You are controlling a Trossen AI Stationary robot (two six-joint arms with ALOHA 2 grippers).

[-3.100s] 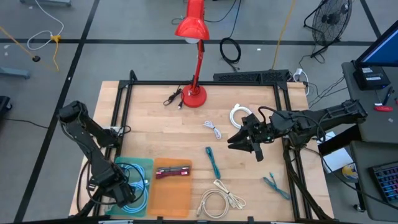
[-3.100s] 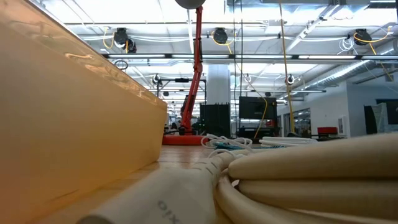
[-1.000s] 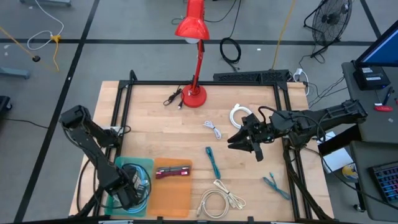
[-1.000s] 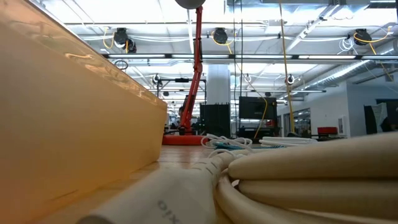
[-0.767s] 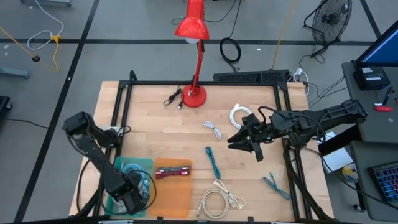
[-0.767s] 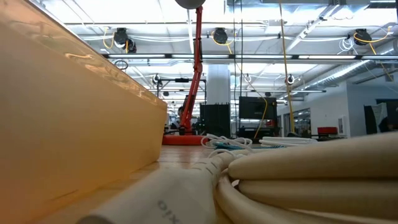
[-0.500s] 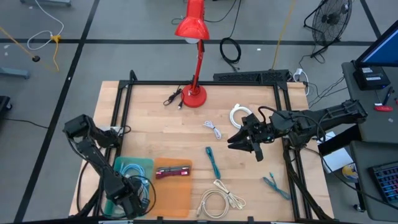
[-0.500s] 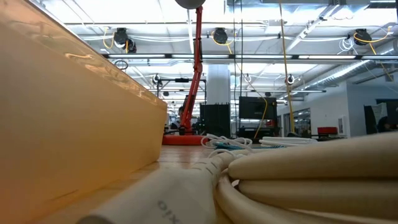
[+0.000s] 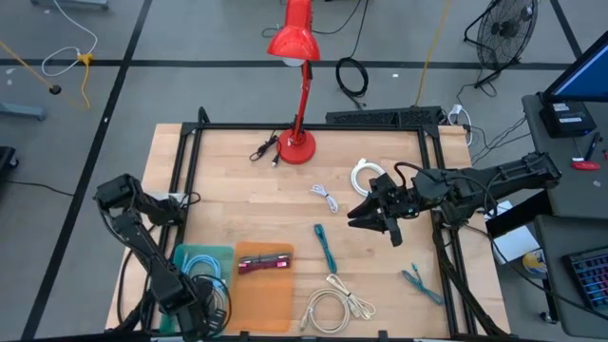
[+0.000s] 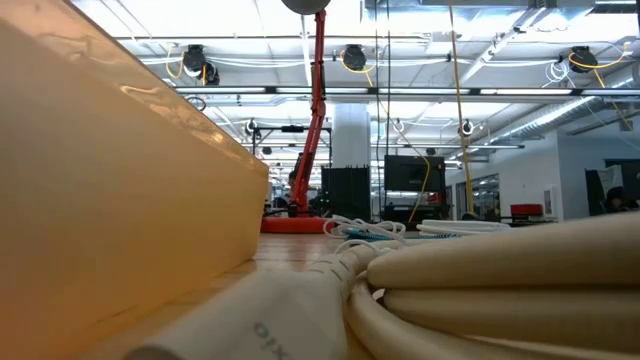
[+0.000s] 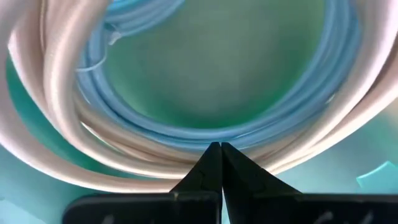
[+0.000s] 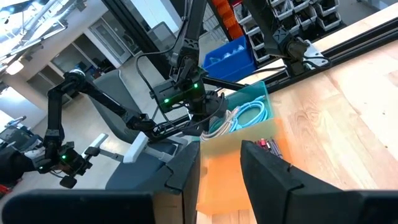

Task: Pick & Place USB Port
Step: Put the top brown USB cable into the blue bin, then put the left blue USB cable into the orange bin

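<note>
From above, the left gripper (image 9: 198, 306) sits at the near edge of the green tray (image 9: 201, 255), where the blue cable (image 9: 199, 263) lies coiled. The right gripper (image 9: 366, 217) waits above the bench (image 9: 237, 190), fingers partly apart, holding nothing. Low down, a cream cable (image 10: 480, 280) fills the view. At the left wrist, the fingers (image 11: 208, 168) are pressed together over the coils, probably finished dropping them.

The left gripper (image 9: 201, 306) has come down toward the table's near edge, low over the green tray (image 9: 186, 255). The blue cable coil (image 9: 198, 265) inside is showing now.
</note>
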